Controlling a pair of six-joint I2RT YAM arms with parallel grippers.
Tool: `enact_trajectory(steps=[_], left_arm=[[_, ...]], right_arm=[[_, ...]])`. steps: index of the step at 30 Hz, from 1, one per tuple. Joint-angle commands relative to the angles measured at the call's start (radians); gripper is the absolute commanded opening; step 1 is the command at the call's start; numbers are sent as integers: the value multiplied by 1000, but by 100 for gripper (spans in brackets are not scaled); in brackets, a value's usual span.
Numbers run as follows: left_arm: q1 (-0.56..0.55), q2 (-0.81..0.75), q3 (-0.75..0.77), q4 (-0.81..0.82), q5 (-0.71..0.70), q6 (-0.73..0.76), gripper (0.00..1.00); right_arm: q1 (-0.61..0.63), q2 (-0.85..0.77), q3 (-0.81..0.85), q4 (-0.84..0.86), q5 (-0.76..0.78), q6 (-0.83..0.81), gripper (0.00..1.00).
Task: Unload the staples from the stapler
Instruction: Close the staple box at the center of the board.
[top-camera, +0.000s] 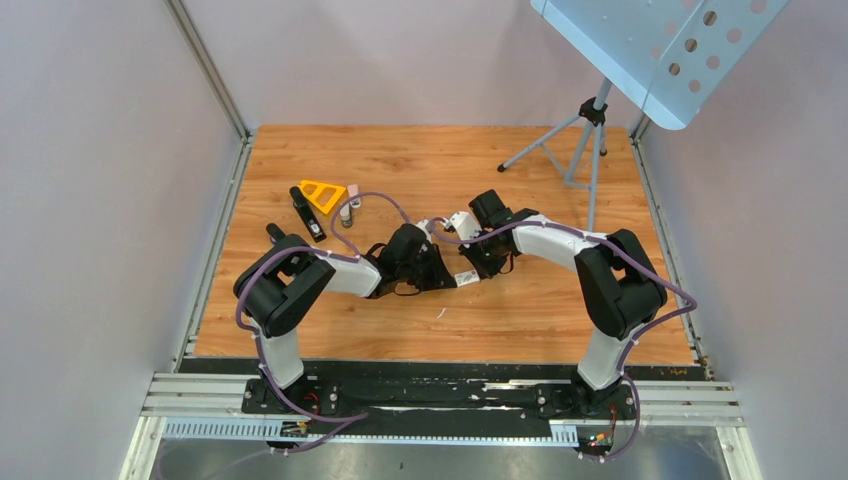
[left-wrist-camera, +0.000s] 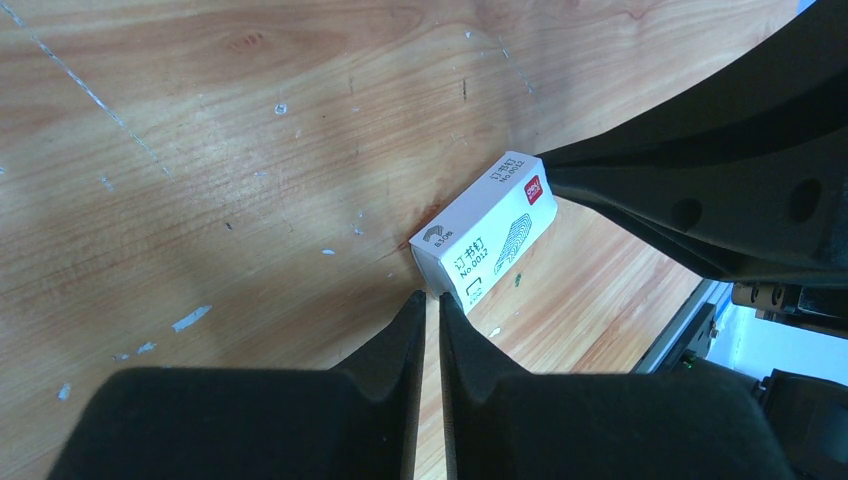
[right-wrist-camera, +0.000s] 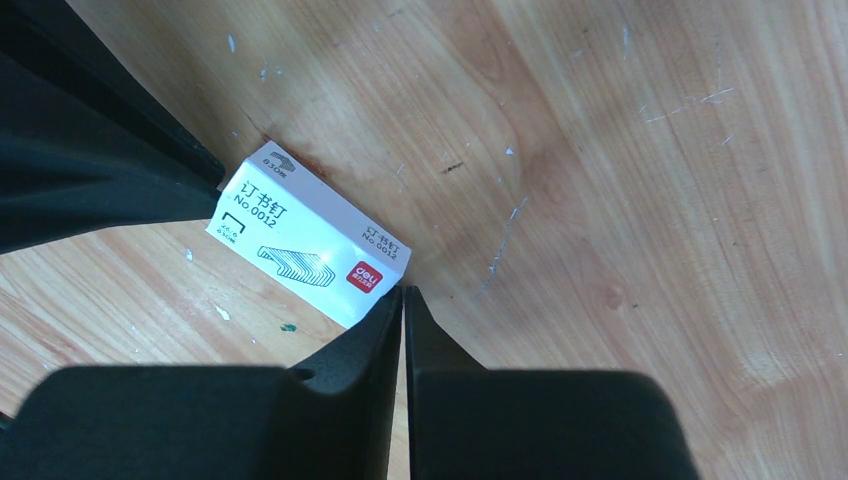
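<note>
Both claws are closed on nothing. The left gripper (left-wrist-camera: 428, 300) has its pinched tips at one end of a white staple box (left-wrist-camera: 485, 235), and the right gripper (right-wrist-camera: 402, 295) is at the opposite end. Each seems to touch a corner of the box, as far as the wrist views show.

The stapler appears to be the black oblong (top-camera: 308, 214) lying toward 9 o'clock on the wooden table (top-camera: 420, 160), well apart from both claws. It should handle as stiff, fairly dense and smooth-shelled, so it may skid if pushed. A hold across its narrow sides, near whichever end carries the hinge, looks soundest and would leave the top free to swing. It is long, narrow and dark, with a pale patch; finer detail is too small to read.

At its 1 o'clock sits a yellow triangular piece (top-camera: 322, 193). The box lies near the table's centre, slightly toward 5 o'clock.
</note>
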Motion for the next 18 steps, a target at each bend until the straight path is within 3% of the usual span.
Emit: enact_trajectory(steps=[1,8,14,18], left_arm=[[-9,22,-4,-64,-21,21,12],[2,-117,-42,-130,-104,102,16],[40,-384,-40,-299,-258,286,21],[58,-578,21,-484,-427,447,42]], right_arm=[[31,37,-21,-68,6,10,8],[-42,1,27,-99,69,-55,9],[-123,-79,143,-208,31,-184,11],[-189,-117,307,-344,-65,-298,13]])
